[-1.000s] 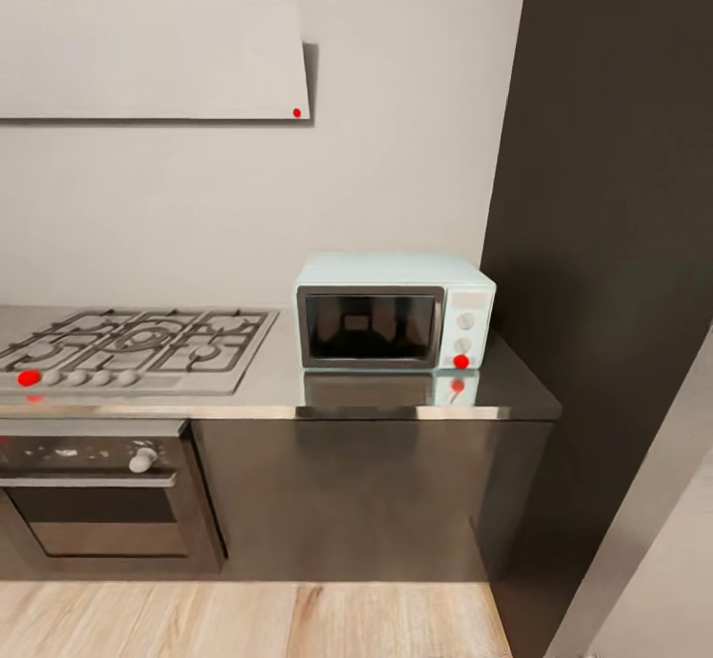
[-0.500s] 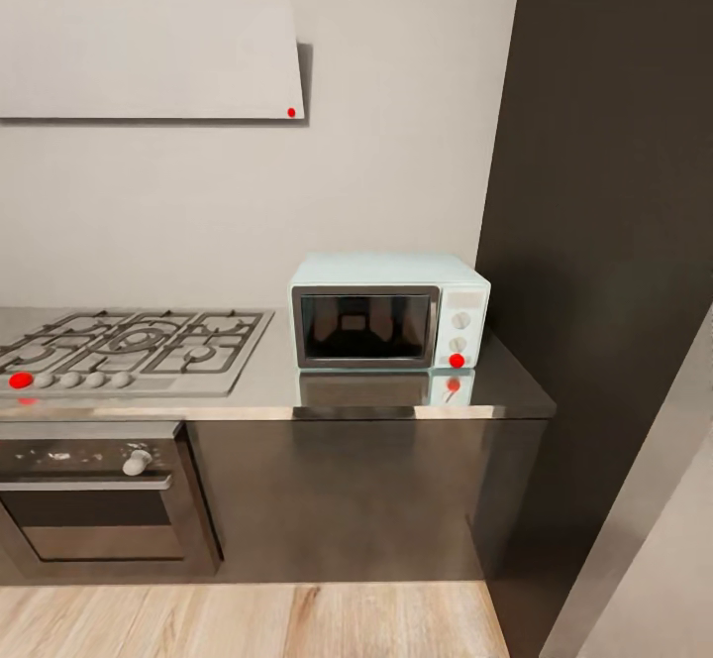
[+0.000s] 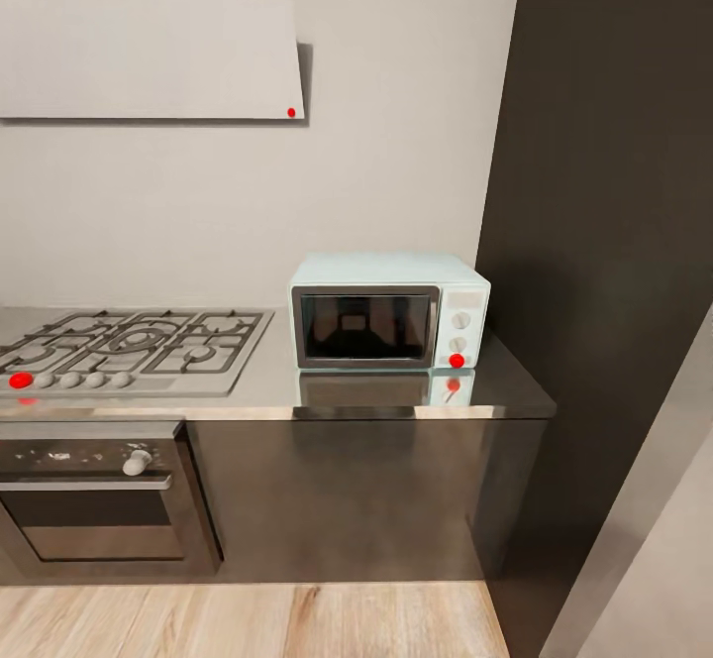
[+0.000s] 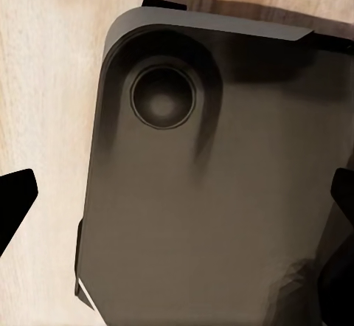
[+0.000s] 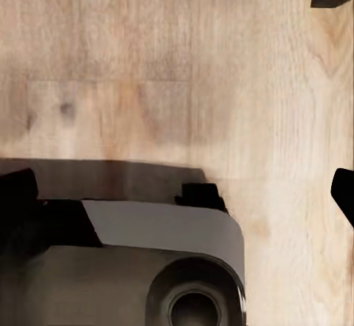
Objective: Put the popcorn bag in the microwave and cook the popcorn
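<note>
I am facing the microwave [image 3: 388,325] on the bench [image 3: 267,390], seeking the bag; both tools [image 4: 177,215] hanging wide, empty.

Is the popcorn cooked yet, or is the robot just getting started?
Just getting started, it seems. The microwave sits on the countertop beside the gas hob with its door shut, and no bag is visible on the stretch of countertop in view. Both wrist cameras look down at the wooden floor, fingers apart and holding nothing. Everything is left: fetch the bag, load it, heat it.
</note>
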You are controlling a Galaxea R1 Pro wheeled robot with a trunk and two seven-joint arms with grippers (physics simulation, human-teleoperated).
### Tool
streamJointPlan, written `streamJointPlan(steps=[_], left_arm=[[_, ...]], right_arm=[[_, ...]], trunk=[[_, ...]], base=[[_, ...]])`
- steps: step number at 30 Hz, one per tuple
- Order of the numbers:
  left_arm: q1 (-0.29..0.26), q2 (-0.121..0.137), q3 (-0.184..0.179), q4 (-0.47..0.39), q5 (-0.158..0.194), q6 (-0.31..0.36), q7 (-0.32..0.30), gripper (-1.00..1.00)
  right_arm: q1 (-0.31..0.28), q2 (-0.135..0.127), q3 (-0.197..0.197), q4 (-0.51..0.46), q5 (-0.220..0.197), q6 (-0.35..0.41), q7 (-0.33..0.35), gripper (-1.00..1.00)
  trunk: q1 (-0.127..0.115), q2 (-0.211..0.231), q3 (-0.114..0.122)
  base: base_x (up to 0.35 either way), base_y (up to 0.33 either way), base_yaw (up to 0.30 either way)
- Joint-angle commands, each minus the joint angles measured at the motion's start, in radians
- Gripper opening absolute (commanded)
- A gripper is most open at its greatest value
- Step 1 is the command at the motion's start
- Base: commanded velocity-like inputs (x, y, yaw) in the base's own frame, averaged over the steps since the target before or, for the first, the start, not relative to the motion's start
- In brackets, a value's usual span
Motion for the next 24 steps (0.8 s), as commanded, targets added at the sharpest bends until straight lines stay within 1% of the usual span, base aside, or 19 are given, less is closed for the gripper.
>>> streamJointPlan(steps=[1,2,3,4,5,7,8,9,10,11,12,13,14,16,17,20,22,23,24], left_arm=[[0.0,0.0,0.001,-0.001,0.006,-0.001,0.001,1.0],[0.0,0.0,0.001,-0.001,0.006,-0.001,0.001,1.0],[0.0,0.0,0.001,-0.001,0.006,-0.001,0.001,1.0],[0.0,0.0,0.001,-0.001,0.006,-0.001,0.001,1.0],[0.0,0.0,0.001,-0.001,0.006,-0.001,0.001,1.0],[0.0,0.0,0.001,-0.001,0.006,-0.001,0.001,1.0],[0.0,0.0,0.001,-0.001,0.006,-0.001,0.001,1.0],[0.0,0.0,0.001,-0.001,0.006,-0.001,0.001,1.0],[0.0,0.0,0.001,-0.001,0.006,-0.001,0.001,1.0],[0.0,0.0,0.001,-0.002,0.006,-0.001,0.001,1.0],[0.0,0.0,0.001,-0.002,0.006,-0.001,0.001,1.0],[0.0,0.0,0.001,-0.002,0.007,-0.001,0.001,1.0],[0.0,0.0,0.001,-0.003,0.006,-0.001,0.001,1.0],[0.0,0.0,0.002,-0.003,0.007,-0.001,0.001,1.0],[0.0,0.0,0.001,-0.004,0.007,-0.001,0.001,1.0],[0.0,0.0,0.001,-0.004,0.007,-0.001,0.001,1.0],[0.0,0.0,0.002,-0.004,0.007,-0.001,0.001,1.0],[0.0,0.0,0.002,-0.004,0.007,-0.001,0.001,1.0],[0.0,0.0,0.002,-0.005,0.007,-0.001,0.001,1.0]], right_arm=[[0.0,0.0,0.0,-0.108,0.0,0.075,0.002,1.0],[0.0,0.001,0.0,-0.182,0.0,0.127,0.002,1.0],[0.0,0.001,0.0,-0.295,0.0,0.208,0.002,1.0],[0.0,0.001,0.0,-0.372,0.0,0.261,0.002,1.0],[0.0,0.001,0.0,-0.49,0.0,0.339,0.002,1.0],[-0.002,0.003,0.0,-0.688,-0.003,0.466,0.002,1.0],[-0.006,0.004,0.0,-0.761,-0.005,0.517,0.002,1.0],[-0.011,0.005,0.0,-0.853,-0.006,0.591,0.003,1.0],[-0.021,0.006,0.0,-0.925,-0.006,0.656,0.003,1.0],[-0.06,0.009,0.0,-0.983,-0.006,0.724,0.002,1.0],[-0.106,0.011,0.0,-1.003,-0.007,0.769,0.002,1.0],[-0.206,0.013,0.0,-1.018,-0.007,0.842,0.0,1.0],[-0.295,0.013,-0.001,-1.022,-0.011,0.89,-0.002,1.0],[-0.447,0.015,-0.004,-1.021,-0.015,0.975,-0.005,1.0],[-0.559,0.016,-0.006,-1.019,-0.018,1.02,-0.007,1.0],[-0.692,0.018,-0.008,-1.014,-0.022,1.032,-0.009,1.0],[-0.746,0.02,-0.009,-1.01,-0.024,1.032,-0.009,1.0],[-0.779,0.03,-0.009,-1.006,-0.025,1.032,-0.01,1.0],[-0.799,0.049,-0.01,-0.999,-0.024,1.032,-0.012,1.0]], trunk=[[0.0,0.0,-0.001],[0.0,0.0,-0.001],[0.0,0.0,-0.001],[0.0,0.0,-0.001],[0.0,0.0,-0.001],[0.0,0.0,-0.001],[0.0,0.0,-0.001],[0.0,0.0,-0.001],[0.0,0.0,-0.001],[0.0,0.0,-0.001],[0.0,0.0,-0.001],[0.0,0.0,-0.001],[0.0,0.0,-0.001],[0.0,0.0,-0.001],[0.0,0.0,-0.001],[0.0,0.0,-0.001],[0.0,0.0,-0.001],[0.0,0.0,-0.001],[0.0,0.0,-0.001]], base=[[0.0,0.0,0.0],[0.0,0.0,0.0],[0.0,0.0,0.0],[0.0,0.0,0.0],[0.0,0.0,0.0],[0.0,0.0,0.0],[0.0,0.0,0.0],[0.0,0.0,0.0],[0.0,0.0,0.0],[0.0,0.0,0.0],[0.0,0.0,0.0],[0.0,0.0,0.0],[0.0,0.0,0.0],[0.0,0.0,0.0],[0.0,0.0,0.0],[0.0,0.0,0.0],[0.0,0.0,0.0],[0.0,0.0,0.0],[0.0,0.0,0.0]])
